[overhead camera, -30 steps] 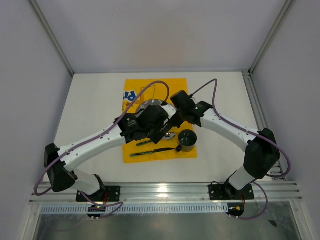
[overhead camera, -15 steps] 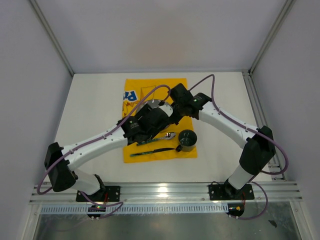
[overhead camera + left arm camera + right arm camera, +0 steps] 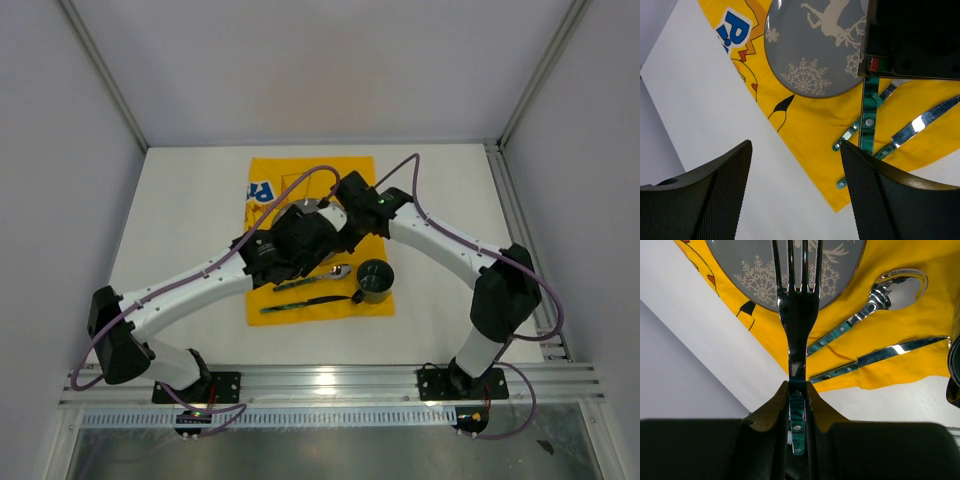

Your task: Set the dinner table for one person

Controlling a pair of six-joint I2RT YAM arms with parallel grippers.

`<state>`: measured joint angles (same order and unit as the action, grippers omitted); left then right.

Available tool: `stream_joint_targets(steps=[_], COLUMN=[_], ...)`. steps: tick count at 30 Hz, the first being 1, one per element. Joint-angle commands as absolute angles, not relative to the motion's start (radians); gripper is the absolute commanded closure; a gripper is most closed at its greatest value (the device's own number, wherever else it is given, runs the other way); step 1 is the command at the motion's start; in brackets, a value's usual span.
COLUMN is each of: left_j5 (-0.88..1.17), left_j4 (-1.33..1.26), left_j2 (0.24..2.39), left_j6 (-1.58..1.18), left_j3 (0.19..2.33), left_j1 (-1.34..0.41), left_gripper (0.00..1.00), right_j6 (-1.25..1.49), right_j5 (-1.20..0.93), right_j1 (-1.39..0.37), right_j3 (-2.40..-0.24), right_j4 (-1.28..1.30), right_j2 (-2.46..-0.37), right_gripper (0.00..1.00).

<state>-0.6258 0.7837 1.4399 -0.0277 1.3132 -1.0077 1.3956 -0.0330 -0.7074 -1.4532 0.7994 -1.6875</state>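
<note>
Left arm (image 3: 200,280), right arm (image 3: 440,245) crowd above plate (image 3: 810,50), cup (image 3: 375,280) near, open dinner table (image 3: 170,230) flanking cloth (image 3: 300,170)

Top view: fixed high behind the arm bases, looking down and forward, far enough back to take in the whole table (image 3: 170,220) and the yellow cloth (image 3: 350,170).
Left wrist view: close above the cloth's left edge, facing down between the prongs of the left gripper (image 3: 795,147), with the plate (image 3: 810,50) at the top.
Right wrist view: also close, looking out of the right gripper (image 3: 797,386) along the fork (image 3: 796,305).
Shared: the plate, cloth and knife (image 3: 880,356) appear in both wrist views, and the top view covers that same patch.
</note>
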Motion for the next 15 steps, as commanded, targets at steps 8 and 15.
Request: stream_joint_targets(steps=[8, 15], left_j5=[-0.471, -0.388], left_j4=[0.842, 0.864], left_j2=[1.388, 1.368], left_j6=[-0.064, -0.064], left_j3=[1.377, 1.371], left_j1=[-1.011, -1.011], left_gripper=[0.27, 0.26], right_j6=[1.422, 1.428], right_j5=[-0.087, -0.106], right_j1=[-0.706, -0.698], right_j3=[-1.474, -1.52], right_j4=[0.747, 0.75], right_j2=[-1.789, -1.815], right_gripper=[0.97, 0.97])
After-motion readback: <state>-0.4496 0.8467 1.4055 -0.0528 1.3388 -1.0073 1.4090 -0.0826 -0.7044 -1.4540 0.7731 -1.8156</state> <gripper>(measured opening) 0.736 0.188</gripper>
